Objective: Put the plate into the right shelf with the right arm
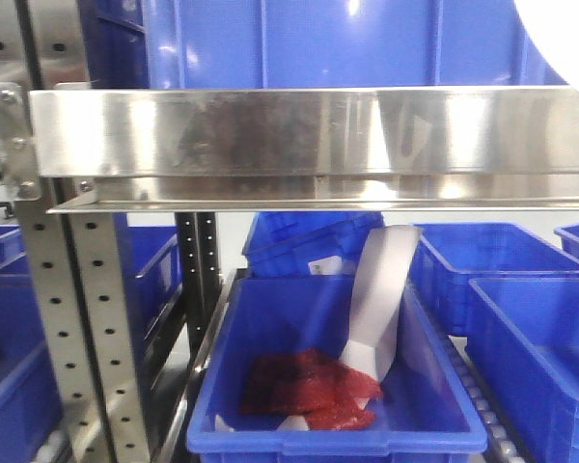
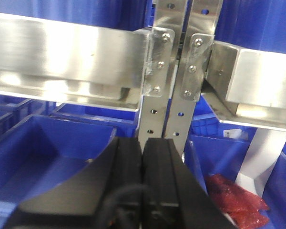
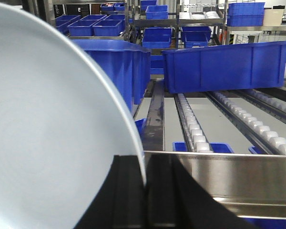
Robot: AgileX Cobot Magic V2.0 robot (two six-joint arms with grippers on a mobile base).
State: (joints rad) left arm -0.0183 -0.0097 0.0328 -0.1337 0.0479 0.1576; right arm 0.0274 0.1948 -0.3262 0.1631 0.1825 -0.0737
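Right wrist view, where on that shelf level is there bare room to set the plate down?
Free: the roller lanes just behind the front steel rail, bordered at the back by the tilted blue bin and on the left by the tall blue bin. Crowded: the left, where that bin stands and the plate in the right gripper blocks the view.

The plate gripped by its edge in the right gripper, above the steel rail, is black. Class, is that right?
No: the plate is white, as the right wrist view shows. The right gripper does grip its edge above the shelf's steel rail.
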